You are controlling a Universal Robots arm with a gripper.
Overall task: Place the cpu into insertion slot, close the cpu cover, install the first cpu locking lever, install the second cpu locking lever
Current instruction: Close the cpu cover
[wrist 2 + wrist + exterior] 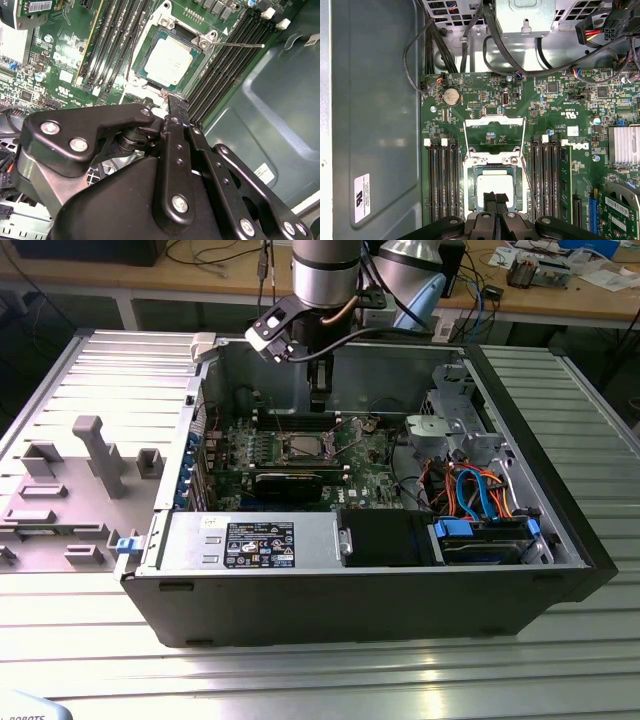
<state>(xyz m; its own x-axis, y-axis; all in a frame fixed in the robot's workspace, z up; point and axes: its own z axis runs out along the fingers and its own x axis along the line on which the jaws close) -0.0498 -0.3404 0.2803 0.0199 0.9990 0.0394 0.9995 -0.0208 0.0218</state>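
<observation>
Cpu (305, 448), at the exterior view's centre, sits in the insertion slot (470, 187); cpu cover (494, 120) stands raised open; jaws, pressed together, hang above the slot.

The black tool (177, 106), its tips drawn together, hangs just beside the socket (154, 37) on the green board (60, 65), where the silver-topped chip (169, 61) lies flat inside the metal rim, with long black memory slots (112, 40) running along both sides.
</observation>
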